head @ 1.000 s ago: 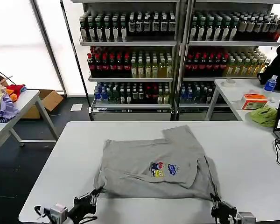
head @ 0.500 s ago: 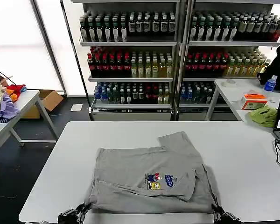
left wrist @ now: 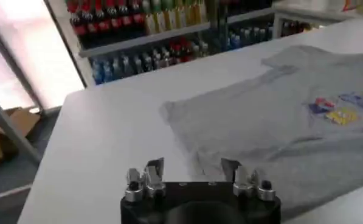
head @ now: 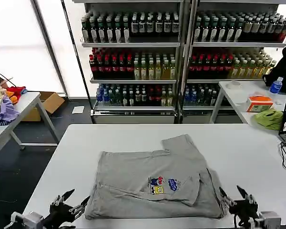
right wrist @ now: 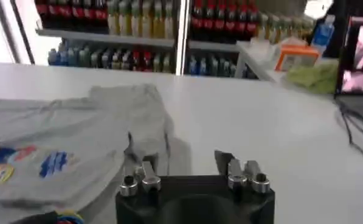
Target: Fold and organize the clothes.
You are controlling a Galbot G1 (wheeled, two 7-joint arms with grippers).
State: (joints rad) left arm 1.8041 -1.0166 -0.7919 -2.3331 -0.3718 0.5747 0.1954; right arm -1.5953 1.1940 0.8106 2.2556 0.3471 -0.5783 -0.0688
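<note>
Looking down from the head camera, we see a single light grey T-shirt lying partly folded on the white bench, its small multicoloured chest print facing up and one sleeve sticking out toward the far side.

Our left gripper sits at the near edge of the bench, just beside the shirt's near left corner — its fingers are spread apart and hold nothing. From the left wrist camera the same gripper shows bare fingertips over the white surface, with the shirt spreading ahead of it and off to one side.

Our right gripper is at the near edge too, just off the shirt's near right corner, its fingers likewise parted and empty. In the right wrist camera the gripper has the folded right side of the shirt directly ahead of one fingertip, the print visible farther along the cloth; bare bench lies ahead of the other fingertip.

The shirt lies between the two grippers, slightly beyond both — neither one is touching it as far as we can tell.
</note>
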